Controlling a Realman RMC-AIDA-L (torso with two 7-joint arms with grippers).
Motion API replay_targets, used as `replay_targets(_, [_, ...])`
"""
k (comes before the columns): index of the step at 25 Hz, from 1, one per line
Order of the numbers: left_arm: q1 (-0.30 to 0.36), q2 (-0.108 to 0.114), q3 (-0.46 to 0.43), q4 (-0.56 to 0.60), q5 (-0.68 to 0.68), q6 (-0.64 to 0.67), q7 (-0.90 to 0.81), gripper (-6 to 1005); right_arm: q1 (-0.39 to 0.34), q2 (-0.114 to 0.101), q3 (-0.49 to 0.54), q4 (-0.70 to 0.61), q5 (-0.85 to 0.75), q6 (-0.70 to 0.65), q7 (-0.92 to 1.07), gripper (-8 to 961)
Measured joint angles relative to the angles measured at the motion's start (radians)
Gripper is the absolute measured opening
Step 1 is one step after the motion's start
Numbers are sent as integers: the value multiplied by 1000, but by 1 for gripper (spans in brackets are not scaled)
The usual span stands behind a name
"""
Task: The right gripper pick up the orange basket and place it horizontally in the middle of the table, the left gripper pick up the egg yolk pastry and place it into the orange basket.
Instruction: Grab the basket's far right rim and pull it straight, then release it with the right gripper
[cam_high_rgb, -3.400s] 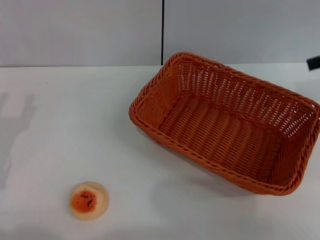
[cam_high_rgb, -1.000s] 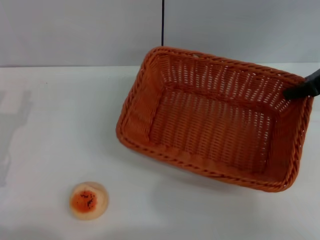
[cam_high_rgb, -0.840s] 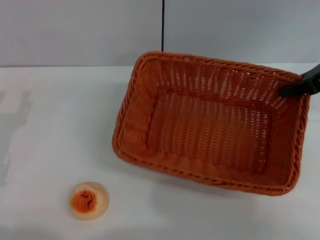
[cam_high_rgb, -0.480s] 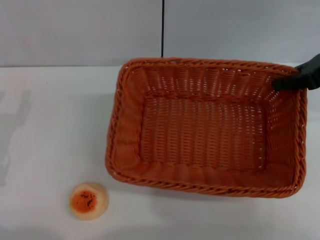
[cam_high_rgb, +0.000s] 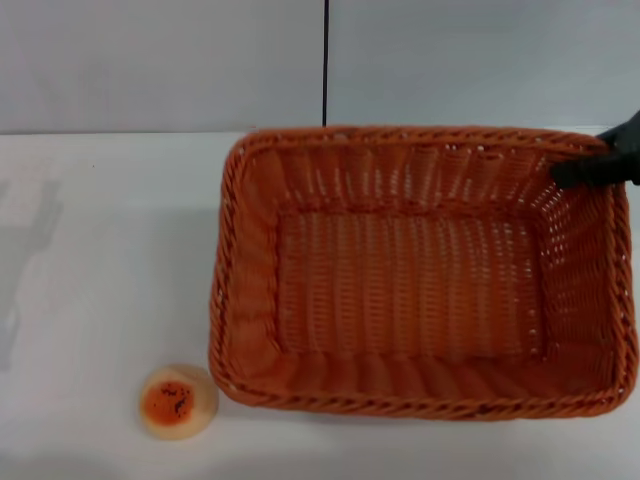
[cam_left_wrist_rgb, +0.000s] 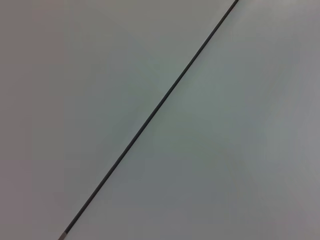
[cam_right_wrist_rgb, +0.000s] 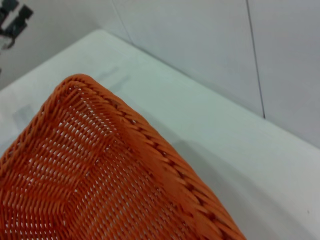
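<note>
At frame edge, right gripper (cam_high_rgb: 598, 166) cropped.

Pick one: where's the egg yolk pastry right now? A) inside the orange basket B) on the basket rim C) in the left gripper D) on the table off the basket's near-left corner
D: the egg yolk pastry sits on the white table just outside the near-left corner of the orange basket, which holds nothing.
</note>
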Motion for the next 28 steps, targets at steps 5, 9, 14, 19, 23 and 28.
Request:
replay_targets(5, [0,0,0,0,0,1,0,809,8,-5,0,47,-38,-5,-19,163])
replay_targets(9, [-1,0,0,0,0,2,0,809,17,-5,-1,91,-49,1,-43,163])
replay_targets(14, [-3,-3,0,0,0,13,0,808,31,-3,-2,135,-52,18,-64,164])
replay_targets(19, [-3,-3,5,5,1,20,0,808,38,1,-1,151,-59,52,-67,164])
replay_targets(23, [-1,-3,5,6,4,20,0,807,39,2,-1,157,-59,64,-67,165])
replay_targets(28, [4,-3,6,8,5,20,0,807,36,3,3,158,-59,99,-67,368])
